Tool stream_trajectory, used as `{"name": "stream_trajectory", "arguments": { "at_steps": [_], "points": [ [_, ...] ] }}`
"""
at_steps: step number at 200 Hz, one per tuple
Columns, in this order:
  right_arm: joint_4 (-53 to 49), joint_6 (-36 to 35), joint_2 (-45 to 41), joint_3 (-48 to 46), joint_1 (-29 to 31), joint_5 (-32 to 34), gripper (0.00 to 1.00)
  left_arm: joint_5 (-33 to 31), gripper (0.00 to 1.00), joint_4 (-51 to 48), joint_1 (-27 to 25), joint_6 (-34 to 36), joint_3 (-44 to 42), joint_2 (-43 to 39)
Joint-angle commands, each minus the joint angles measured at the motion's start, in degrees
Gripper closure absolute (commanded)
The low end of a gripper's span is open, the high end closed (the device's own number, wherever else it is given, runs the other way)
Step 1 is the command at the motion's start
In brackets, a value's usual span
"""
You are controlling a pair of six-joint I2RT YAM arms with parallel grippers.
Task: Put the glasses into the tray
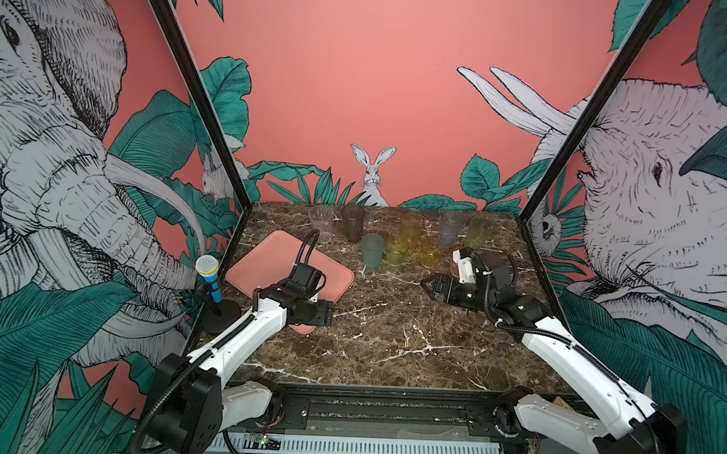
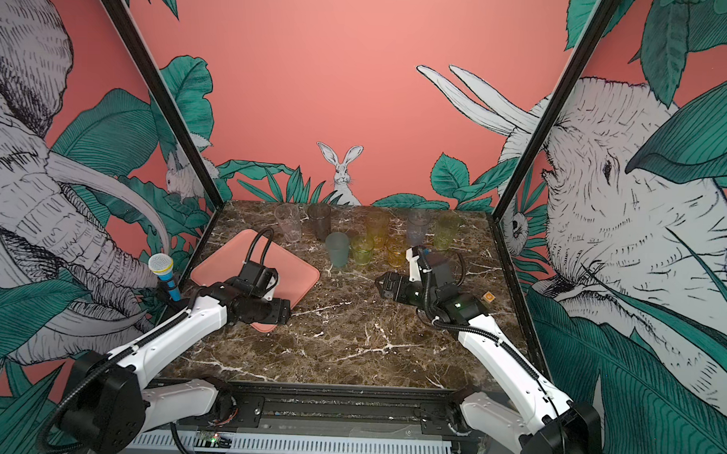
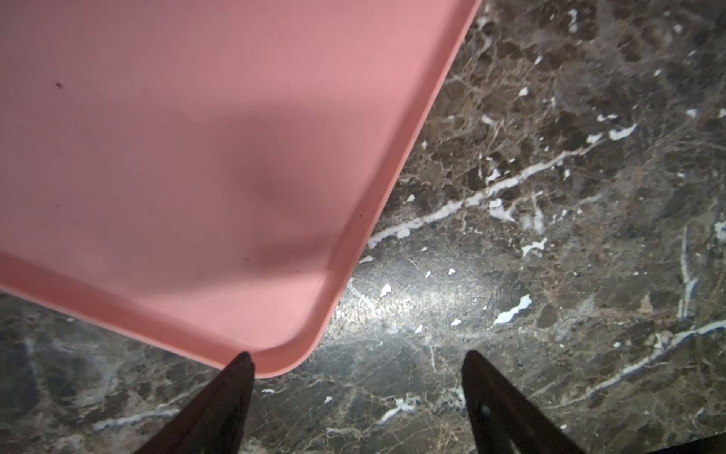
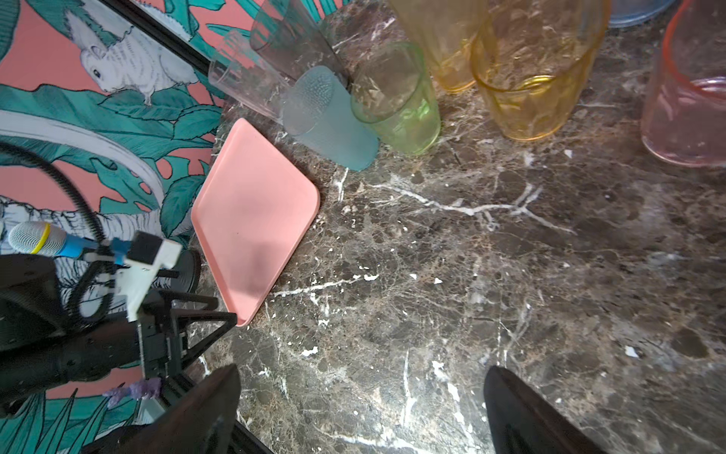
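Observation:
The salmon-pink tray [image 1: 269, 254] [image 2: 223, 264] lies empty at the left of the marble table. My left gripper [image 3: 357, 359] hangs open just above the tray's near corner [image 3: 283, 353], nothing between its fingers. Several glasses stand upright in a cluster at the back: clear [image 1: 321, 223], smoky dark [image 1: 352, 222], frosted teal [image 1: 372, 250], a short yellow-green one [image 1: 396, 251], ambers [image 1: 430, 253], lilac [image 1: 451, 227] and a tall yellow-green one [image 1: 480, 231]. A pink glass [image 4: 687, 110] stands beside my right wrist. My right gripper [image 1: 428, 286] [image 4: 361, 373] is open over bare marble, short of the glasses.
A blue toy microphone [image 1: 207, 269] on a black stand sits at the table's left edge, next to the tray. A small orange block [image 2: 488, 297] lies near the right edge. Black frame posts and printed walls close the table on three sides.

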Motion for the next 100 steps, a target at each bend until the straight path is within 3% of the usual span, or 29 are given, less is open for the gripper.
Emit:
{"name": "stream_trajectory", "arguments": {
  "at_steps": [1,21,43,60,84,100],
  "points": [
    [2.73,0.09,0.45,1.73,1.78,1.80,0.01,-0.94,0.19,-0.36,-2.45,-0.47,3.07,3.17],
    [2.22,-0.25,1.67,2.92,2.92,2.42,0.01,-4.49,0.21,-0.76,-4.91,-1.14,5.44,7.47],
    [1.35,-1.29,3.06,4.47,4.11,2.37,0.01,-6.74,0.32,-0.83,-6.28,-1.65,7.93,11.95],
    [0.45,-1.58,3.50,5.45,5.08,2.83,0.01,-9.76,0.32,-1.13,-7.85,-1.52,9.72,14.57],
    [0.08,-1.65,2.91,5.28,5.85,4.00,0.01,-9.17,0.34,0.46,-8.13,-1.94,10.65,17.19],
    [-0.58,-2.23,2.58,5.14,6.09,4.32,0.01,-9.35,0.42,1.11,-8.14,-2.18,11.16,18.48]
  ]
}}
